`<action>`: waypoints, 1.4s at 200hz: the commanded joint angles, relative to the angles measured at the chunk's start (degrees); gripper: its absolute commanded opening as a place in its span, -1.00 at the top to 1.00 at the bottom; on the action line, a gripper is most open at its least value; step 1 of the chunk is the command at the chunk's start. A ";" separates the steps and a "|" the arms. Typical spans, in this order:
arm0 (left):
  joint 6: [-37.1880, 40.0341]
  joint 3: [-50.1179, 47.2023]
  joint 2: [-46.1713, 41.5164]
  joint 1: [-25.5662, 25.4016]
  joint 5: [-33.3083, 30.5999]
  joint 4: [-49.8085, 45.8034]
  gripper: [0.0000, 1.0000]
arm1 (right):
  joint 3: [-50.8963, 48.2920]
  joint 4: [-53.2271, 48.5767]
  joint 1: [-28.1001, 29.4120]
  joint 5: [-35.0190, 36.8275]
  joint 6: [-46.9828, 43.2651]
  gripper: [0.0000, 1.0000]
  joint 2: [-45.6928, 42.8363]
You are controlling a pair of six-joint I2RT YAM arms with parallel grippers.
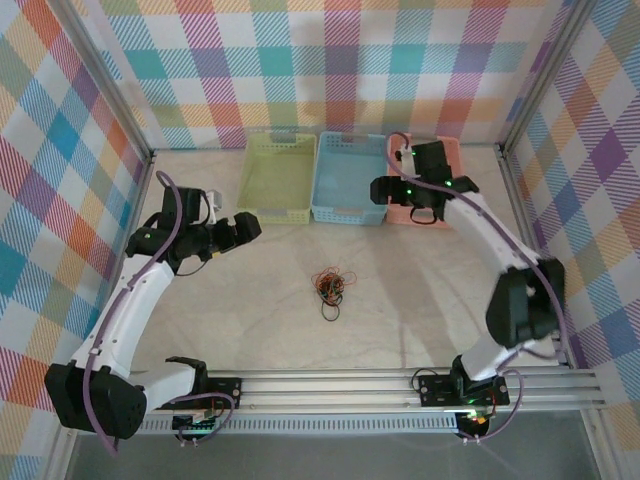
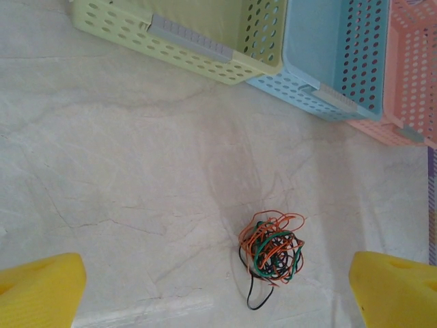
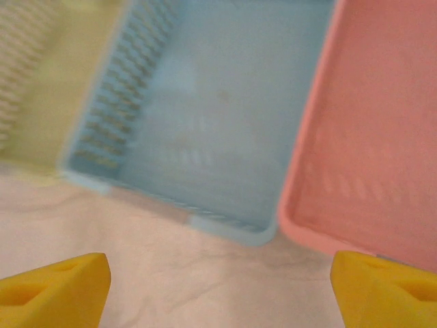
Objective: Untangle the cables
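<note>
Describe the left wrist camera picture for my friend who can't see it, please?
A small tangled ball of orange, green and black cables lies on a pale marbled table, just ahead of the left gripper with its wide-open yellow fingertips. Across the top stand three baskets side by side: a yellow-green basket, a blue basket and a pink basket.
</note>
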 commanded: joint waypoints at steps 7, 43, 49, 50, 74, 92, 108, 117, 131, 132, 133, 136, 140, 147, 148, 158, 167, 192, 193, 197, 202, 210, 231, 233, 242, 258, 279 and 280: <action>4.11 -2.24 -2.62 -0.18 0.17 -3.52 -0.96 | -7.98 3.19 3.30 -13.03 -7.60 -0.58 -3.21; 4.64 -4.56 -4.91 -0.16 -0.19 -2.71 -0.95 | -13.37 5.19 11.46 -22.86 -26.82 -0.37 -1.19; 4.69 -4.81 -4.96 -0.19 0.07 -2.72 -0.95 | -13.31 4.19 12.75 -24.90 -29.25 -0.36 -0.47; 4.69 -4.82 -4.96 -0.17 0.10 -2.71 -0.95 | -13.30 4.03 13.00 -25.18 -29.68 -0.36 -0.33; 4.98 -5.37 -5.09 -0.20 0.70 -2.72 -0.93 | -13.25 0.10 17.07 -29.27 -37.75 -0.32 2.49; 4.70 -5.50 -5.44 -0.18 1.65 -2.35 -0.90 | -14.33 -1.08 18.52 -30.47 -42.41 -0.18 4.24; 4.46 -5.41 -5.65 -0.17 1.80 -2.26 -0.89 | -14.67 -1.36 19.33 -28.14 -43.03 -0.18 5.95; 4.16 -5.39 -5.84 -0.26 1.88 -2.26 -0.88 | -15.14 -0.08 19.85 -25.15 -42.81 -0.19 6.83; 2.95 -5.45 -6.33 -0.25 2.22 -2.05 -0.87 | -15.53 1.90 20.40 -20.95 -42.00 -0.16 8.35; 2.85 -5.45 -6.39 -0.29 2.27 -2.02 -0.87 | -15.51 1.92 20.42 -20.74 -41.98 -0.16 8.56; 2.71 -5.54 -6.47 -0.31 2.30 -2.01 -0.87 | -15.45 1.97 20.44 -20.60 -41.93 -0.16 8.75; 2.43 -5.64 -6.63 -0.25 2.47 -1.81 -0.86 | -15.33 2.06 20.49 -20.18 -41.80 -0.16 9.13; 2.02 -5.84 -6.79 -0.29 2.80 -1.55 -0.83 | -15.12 2.18 20.54 -19.96 -41.48 -0.11 9.55; 1.58 -6.06 -7.17 -0.36 3.64 -1.15 -0.79 | -14.88 2.96 20.53 -19.65 -40.31 -0.02 10.16; 1.50 -6.11 -7.25 -0.38 3.77 -1.13 -0.79 | -14.92 3.11 20.54 -19.65 -40.13 0.00 10.26; 0.36 -6.33 -7.59 -0.50 4.64 -0.90 -0.77 | -15.17 4.81 20.54 -19.46 -38.90 0.18 10.74; -0.83 -7.04 -8.09 -0.87 5.06 -0.50 -0.76 | -15.09 5.53 20.61 -19.13 -38.43 0.44 11.09; -4.96 -10.59 -10.48 -2.74 4.69 3.40 -0.71 | -15.66 9.11 20.63 -15.91 -36.12 1.00 10.48; -5.10 -10.79 -10.54 -2.85 4.65 3.65 -0.71 | -15.75 9.39 20.63 -15.90 -35.97 1.00 10.37; -5.81 -11.45 -10.72 -3.37 4.41 4.69 -0.70 | -16.15 10.49 20.63 -15.95 -35.46 1.00 9.87; -6.91 -12.44 -10.84 -4.12 4.00 5.99 -0.68 | -16.69 11.82 20.58 -16.39 -34.69 1.00 9.22; -8.46 -13.93 -10.60 -5.72 3.51 8.37 -0.65 | -17.86 14.48 20.52 -17.25 -32.97 1.00 8.13; -10.51 -16.45 -7.08 -11.98 1.49 13.82 -0.63 | -21.29 22.31 20.45 -18.13 -26.94 1.00 6.17; -10.56 -16.51 -6.57 -12.60 1.22 14.22 -0.63 | -21.53 22.85 20.41 -18.05 -26.39 1.00 6.03; -10.51 -16.84 -4.05 -14.82 0.22 16.08 -0.61 | -22.61 25.04 20.21 -17.22 -23.97 1.00 5.49; -10.67 -17.83 0.25 -17.64 -0.22 20.92 -0.57 | -24.61 28.75 19.67 -17.18 -20.12 1.00 4.38; -10.44 -18.85 5.67 -20.75 -0.23 27.73 -0.53 | -27.88 33.05 19.12 -19.61 -17.01 1.00 2.08; -10.43 -18.83 5.94 -20.87 -0.23 28.16 -0.52 | -28.01 33.23 19.08 -19.76 -16.96 1.00 2.04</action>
